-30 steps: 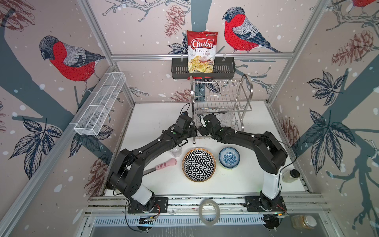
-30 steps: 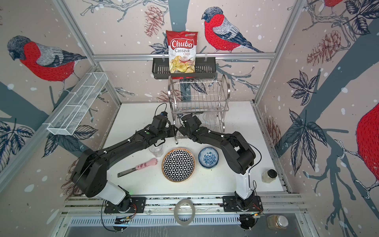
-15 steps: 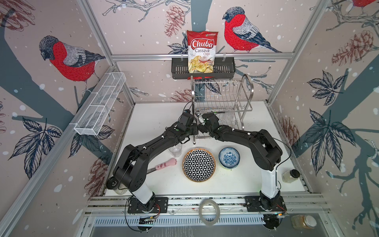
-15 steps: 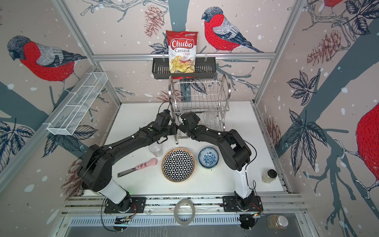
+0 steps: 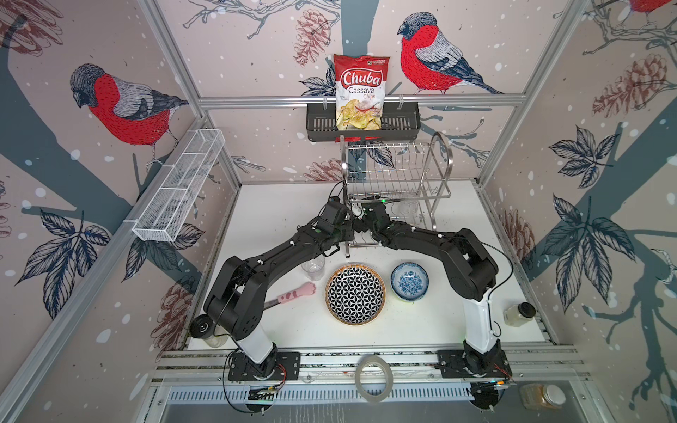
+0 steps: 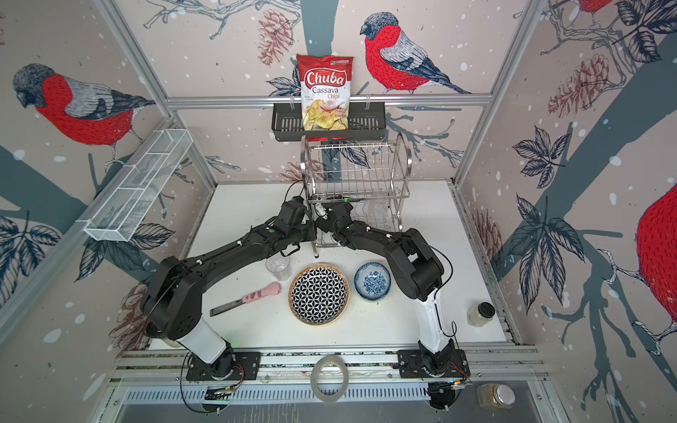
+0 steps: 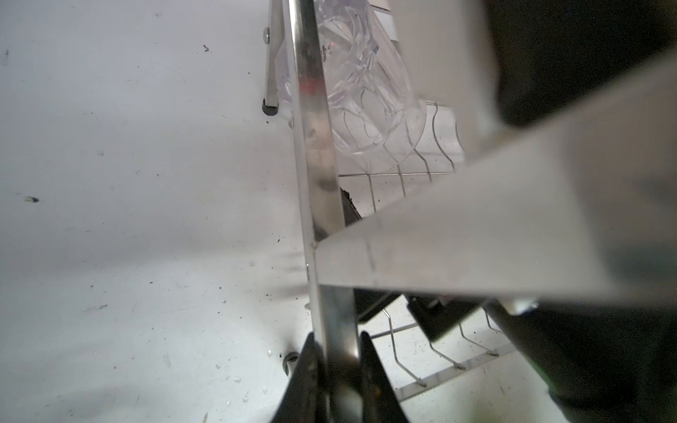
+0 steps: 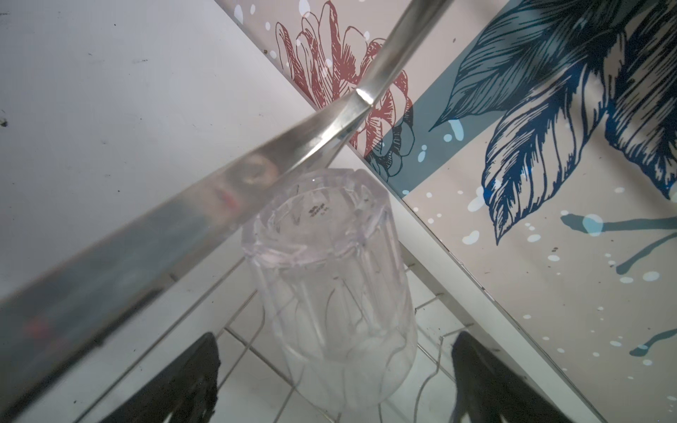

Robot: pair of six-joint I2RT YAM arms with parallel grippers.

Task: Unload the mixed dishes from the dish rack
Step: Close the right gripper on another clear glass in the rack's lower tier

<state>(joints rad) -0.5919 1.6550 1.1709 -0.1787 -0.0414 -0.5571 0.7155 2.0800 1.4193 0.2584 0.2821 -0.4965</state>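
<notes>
Now | your left pincer (image 7: 337, 342) clamps the rack (image 7: 315, 146) by a post | right pincer (image 8: 335, 337) gapes wide, nearer | glass (image 8: 322, 263) inverted, axis upright, straight ahead of its jaws

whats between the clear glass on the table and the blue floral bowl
The black-and-white geometric plate lies face up between the clear glass and the blue floral bowl, as both top views show.
</notes>
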